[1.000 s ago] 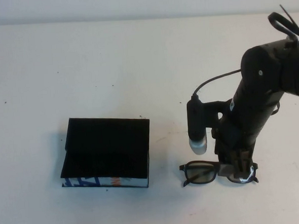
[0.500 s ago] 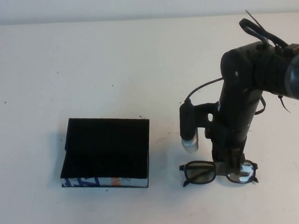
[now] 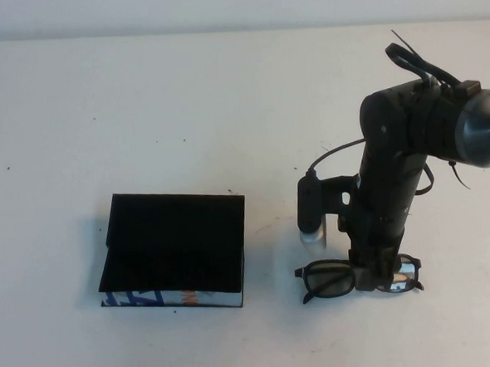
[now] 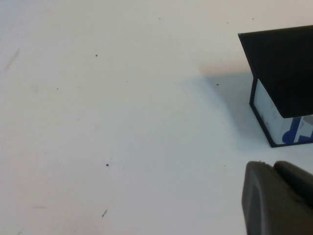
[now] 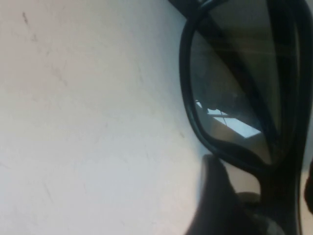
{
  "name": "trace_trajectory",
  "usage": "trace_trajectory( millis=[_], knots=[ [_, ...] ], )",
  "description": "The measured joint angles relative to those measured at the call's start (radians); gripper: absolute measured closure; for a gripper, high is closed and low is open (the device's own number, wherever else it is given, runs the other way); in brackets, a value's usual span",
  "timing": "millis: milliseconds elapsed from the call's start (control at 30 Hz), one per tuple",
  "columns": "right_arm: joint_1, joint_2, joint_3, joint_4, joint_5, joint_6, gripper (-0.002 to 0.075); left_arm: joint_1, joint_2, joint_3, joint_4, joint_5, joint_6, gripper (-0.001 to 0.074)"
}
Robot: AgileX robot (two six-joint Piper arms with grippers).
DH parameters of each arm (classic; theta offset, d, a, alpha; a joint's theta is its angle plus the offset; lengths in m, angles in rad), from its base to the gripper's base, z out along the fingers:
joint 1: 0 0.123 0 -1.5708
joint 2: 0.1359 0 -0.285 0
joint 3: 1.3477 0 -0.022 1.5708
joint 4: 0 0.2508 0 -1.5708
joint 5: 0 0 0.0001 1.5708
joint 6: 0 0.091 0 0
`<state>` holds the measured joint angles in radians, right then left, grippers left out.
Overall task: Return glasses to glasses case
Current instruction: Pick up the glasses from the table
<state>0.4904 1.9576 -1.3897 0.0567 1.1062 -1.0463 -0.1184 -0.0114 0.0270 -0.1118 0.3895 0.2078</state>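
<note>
White desk [image 3: 182, 104] fills the high view, and on it lie the two things of the task. The glasses case [image 3: 174, 250] sits toward the robot's left, a flat black box with a blue, white and orange strip on its near edge; whether its top is lifted a little cannot be told from here. The glasses [image 3: 327, 280] lie flat on the desk well to the right of the case, clear of it. The right end effector [image 3: 374, 277] is down over the middle of the frame, the arm standing nearly upright above it, so the bridge is hidden and only the lenses to either side show. The left arm does not appear in this view.

From the left wrist view, a corner of the glasses case shows with its printed side wall, standing on bare desk. A dark rounded piece of the left end effector [image 4: 279, 198] sits at the edge, well above the desk near the case; I cannot tell how its fingers stand.

From the right wrist view, one lens and its dark rim take up the upper right of the picture, very close. A dark fingertip [image 5: 217, 196] rests right against the rim, and the right end effector's fingers are spread wide, straddling the frame without clamping it.

The step in hand looks like the pick-up of the glasses. Next, the fingers need to close gently on the thin frame, not the lens, then lift and carry toward the case.
</note>
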Motion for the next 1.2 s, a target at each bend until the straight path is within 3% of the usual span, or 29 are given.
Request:
trace_trajectory(
  millis=[367, 600, 1000, 1200],
  knots=[
    [0.0, 0.0, -0.03, 0.0, 0.049, 0.004, 0.0521, 0.0, 0.0, 0.0, 0.001, 0.0, 0.0, 0.0738],
    [0.0, 0.0, -0.048, 0.0, 0.085, 0.029, 0.0704, 0.0, 0.0, 0.0, 0.001, 0.0, 0.0, 0.0738],
    [0.008, 0.0, -0.048, 0.0, 0.09, 0.054, 0.071, 0.0, 0.0, 0.0, 0.001, 0.0, 0.0, 0.0738],
    [0.072, -0.109, -0.048, 0.0, 0.095, 0.149, 0.0711, 0.0, 0.0, 0.0, 0.001, 0.0, 0.0, 0.0738]
  ],
)
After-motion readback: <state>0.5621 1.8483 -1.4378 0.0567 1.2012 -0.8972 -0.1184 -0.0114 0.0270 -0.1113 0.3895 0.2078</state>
